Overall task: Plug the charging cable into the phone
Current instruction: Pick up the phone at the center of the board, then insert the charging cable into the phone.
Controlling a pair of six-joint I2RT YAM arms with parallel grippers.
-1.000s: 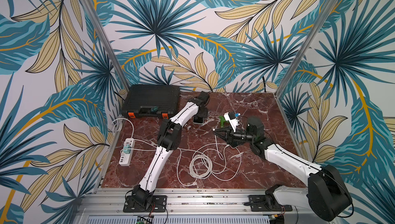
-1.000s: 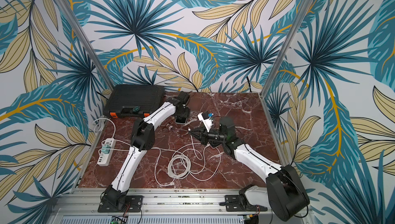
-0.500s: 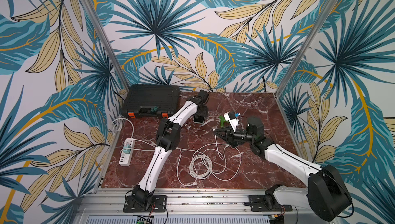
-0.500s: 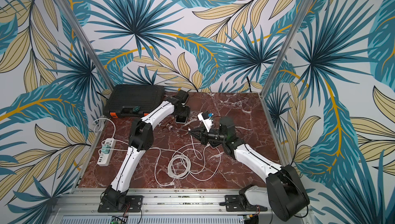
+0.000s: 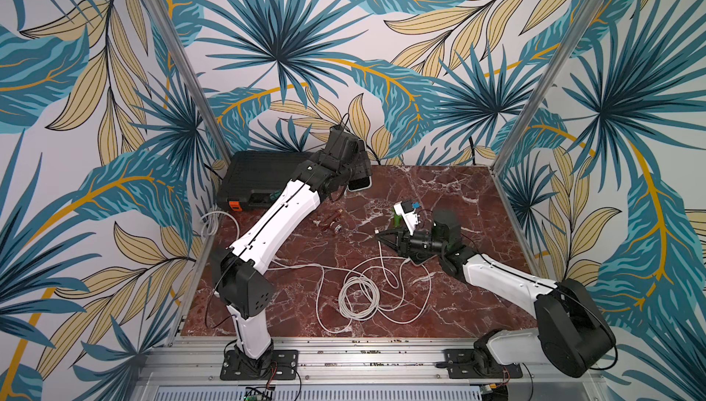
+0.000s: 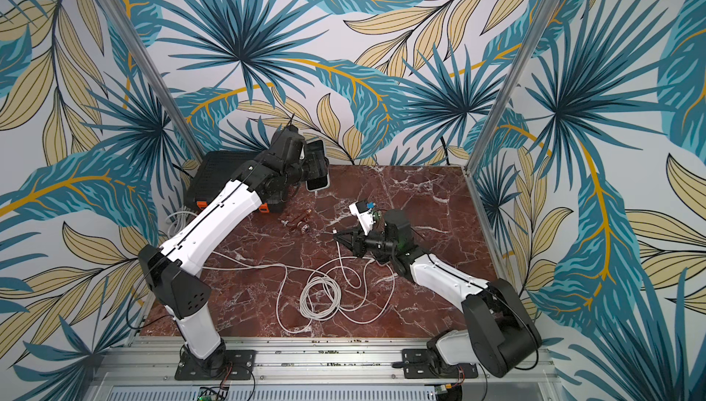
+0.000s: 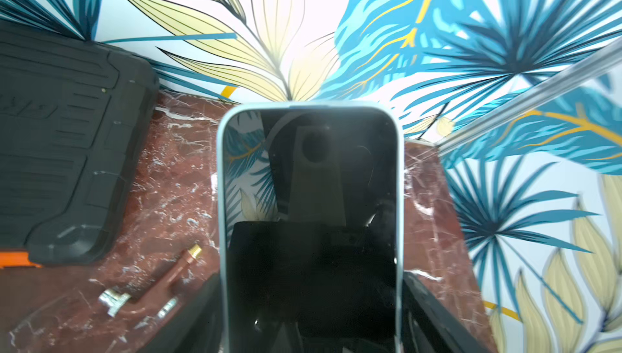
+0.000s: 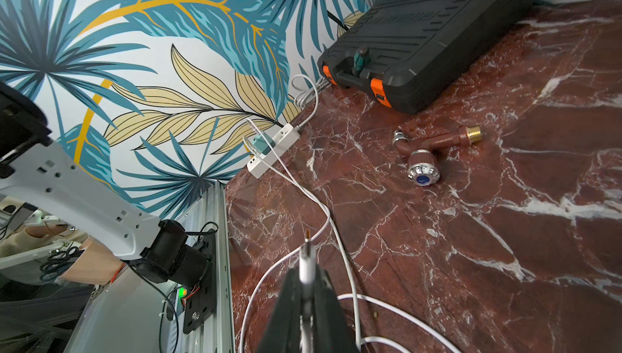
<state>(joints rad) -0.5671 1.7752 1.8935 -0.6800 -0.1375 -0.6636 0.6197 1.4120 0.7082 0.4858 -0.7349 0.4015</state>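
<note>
power strip [image 8: 274, 151]: left edge of the table [image 5: 458, 196]
case [image 5: 259, 177]: black, back left corner
left claw [image 7: 309, 307]: clamped on both long sides of the phone [image 7: 309, 166]
phone: held off the table at the back, just beside the case, screen dark
tap [image 5: 332, 223]: lying on the table between the claws
cable [image 5: 359, 296]: loose coil mid-table
right claw [image 5: 386, 235]: pinched tight on the plug [image 8: 307, 260], tip sticking out, well apart from the phone, not plugged in

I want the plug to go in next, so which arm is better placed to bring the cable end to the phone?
Right, probably. The right gripper is shut on the plug with its metal tip sticking out free, while the left gripper is gripping the phone by its sides.
</note>
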